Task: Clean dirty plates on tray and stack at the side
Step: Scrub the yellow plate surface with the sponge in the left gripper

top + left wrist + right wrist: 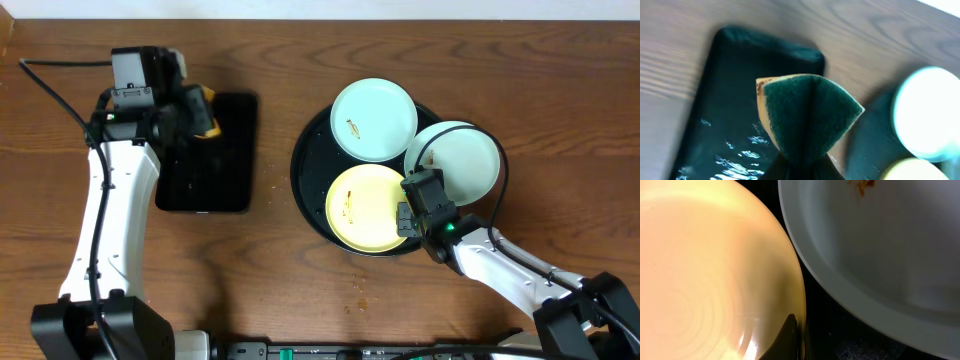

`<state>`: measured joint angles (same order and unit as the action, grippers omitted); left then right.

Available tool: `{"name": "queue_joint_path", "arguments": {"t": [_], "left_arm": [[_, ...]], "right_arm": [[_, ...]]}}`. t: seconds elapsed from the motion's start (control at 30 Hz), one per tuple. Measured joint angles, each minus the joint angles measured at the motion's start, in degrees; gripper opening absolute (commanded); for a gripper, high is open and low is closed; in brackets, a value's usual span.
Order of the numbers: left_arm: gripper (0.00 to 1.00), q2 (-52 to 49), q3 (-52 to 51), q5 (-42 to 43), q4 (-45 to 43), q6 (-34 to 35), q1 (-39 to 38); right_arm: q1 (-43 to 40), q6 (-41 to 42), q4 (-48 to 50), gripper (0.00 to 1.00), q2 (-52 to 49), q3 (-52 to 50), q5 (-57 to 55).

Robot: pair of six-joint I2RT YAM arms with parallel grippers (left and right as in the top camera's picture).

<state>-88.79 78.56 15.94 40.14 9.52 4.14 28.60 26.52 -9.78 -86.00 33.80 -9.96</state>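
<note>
Meanwhile, the left gripper (197,110) hangs over the rectangular tray (210,175), clamped on a folded sponge (810,115). The right gripper (410,205), jaws together, sits at the rim of the yellow plate (362,205) on the round tray (304,170). Whether it pinches that rim cannot be told, and steadying the plate before scrubbing its smear looks key.

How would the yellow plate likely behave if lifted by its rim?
The yellow plate looks rigid and glossy: it should keep its shape, but may slip in a pinch. Being wide and shallow, it would probably tilt if the right end effector, shut on its rim, lifts one edge. The nearest blue-white plate sits close, so a bump seems possible.
</note>
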Motion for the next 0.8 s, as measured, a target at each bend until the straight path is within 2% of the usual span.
{"name": "queue_joint_path", "arguments": {"t": [0.1, 0.23, 0.53, 0.8], "left_arm": [[0.08, 0.00, 1.27, 3.82, 4.13, 0.94, -2.56], [0.07, -0.37, 1.33, 5.81, 6.25, 0.61, -9.86], [0.07, -7.21, 1.33, 2.51, 5.09, 0.50, -29.03], [0.08, -17.55, 1.31, 1.75, 2.97, 0.48, -36.15]], "right_arm": [[0.00, 0.00, 0.00, 0.01, 0.00, 0.00, 0.00], [0.00, 0.00, 0.00, 0.01, 0.02, 0.00, 0.02], [0.00, 0.00, 0.00, 0.01, 0.02, 0.00, 0.02], [0.00, 0.00, 0.02, 0.01, 0.00, 0.00, 0.02]]}}
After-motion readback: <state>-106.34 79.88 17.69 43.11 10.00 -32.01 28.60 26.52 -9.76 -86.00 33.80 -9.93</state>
